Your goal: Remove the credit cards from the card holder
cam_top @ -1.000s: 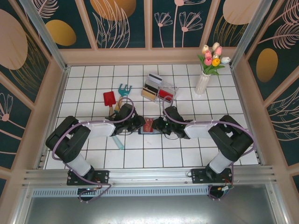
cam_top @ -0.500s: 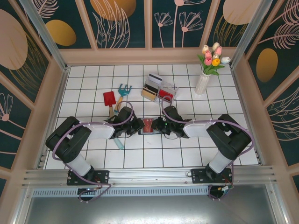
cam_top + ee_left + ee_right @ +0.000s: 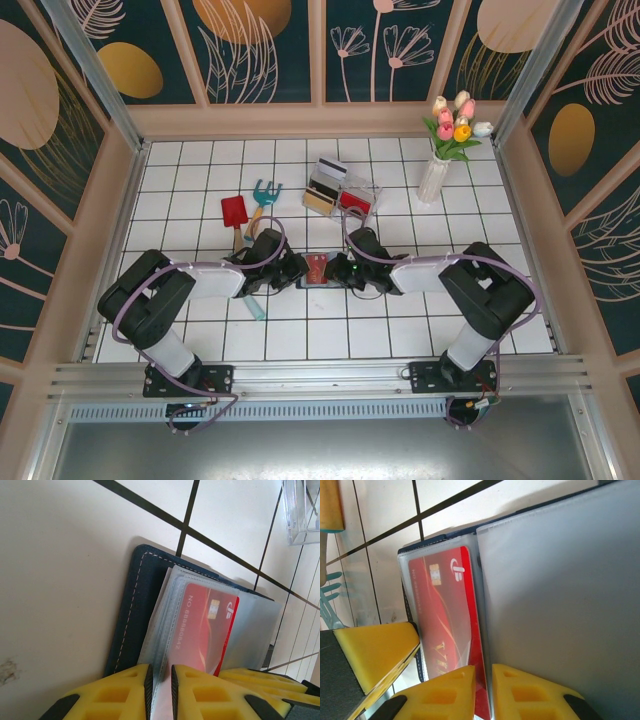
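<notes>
The card holder [image 3: 318,272] lay open near the centre of the table [image 3: 400,330]. The left pincer [image 3: 160,690] was clamped on its clear sleeves. The right pincer [image 3: 483,690] was clamped on the sleeve containing the red card [image 3: 447,615].

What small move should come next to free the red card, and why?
Probably a short, slow pull with the right gripper away from the left gripper. The red plastic credit card sits in a clear sleeve of the open navy-blue folding card holder. Both pairs of jaws are pinched on sleeve edges beside it, so the left can likely anchor the holder.
</notes>
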You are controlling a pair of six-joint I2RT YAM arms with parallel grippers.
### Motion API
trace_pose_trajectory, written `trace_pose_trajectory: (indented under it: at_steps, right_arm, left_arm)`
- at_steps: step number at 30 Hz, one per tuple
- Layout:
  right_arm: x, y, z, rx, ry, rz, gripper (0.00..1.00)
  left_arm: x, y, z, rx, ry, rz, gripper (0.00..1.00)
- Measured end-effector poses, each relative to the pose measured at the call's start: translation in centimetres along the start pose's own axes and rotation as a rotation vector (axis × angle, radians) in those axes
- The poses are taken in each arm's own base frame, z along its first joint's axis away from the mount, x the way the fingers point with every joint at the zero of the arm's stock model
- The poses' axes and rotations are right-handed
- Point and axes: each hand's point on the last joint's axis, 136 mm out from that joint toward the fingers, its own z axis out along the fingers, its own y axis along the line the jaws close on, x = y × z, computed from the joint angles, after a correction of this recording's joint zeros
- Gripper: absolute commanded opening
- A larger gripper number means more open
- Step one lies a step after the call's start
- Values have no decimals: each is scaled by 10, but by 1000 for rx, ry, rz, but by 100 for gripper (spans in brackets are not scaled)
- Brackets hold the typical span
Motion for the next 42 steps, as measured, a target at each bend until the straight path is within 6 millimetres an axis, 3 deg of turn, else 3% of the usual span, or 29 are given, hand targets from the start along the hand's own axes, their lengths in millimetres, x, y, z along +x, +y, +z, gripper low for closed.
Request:
trace_pose_trajectory:
  at_steps: [9, 17, 34, 42]
  right_arm:
    - [2, 1, 1, -6, 14, -16, 16]
    - [2, 0, 1, -2, 15, -22, 8]
    - [1, -5, -9, 33, 11, -25, 8]
    - [-3, -7, -11, 29, 12, -4, 18]
  left_arm:
    - [0, 0, 0, -1, -1, 0, 21]
    - [0, 0, 0, 5, -3, 1, 25]
    - [1, 0, -2, 1, 3, 19, 24]
    - [-3, -26, -12, 46, 12, 78, 23]
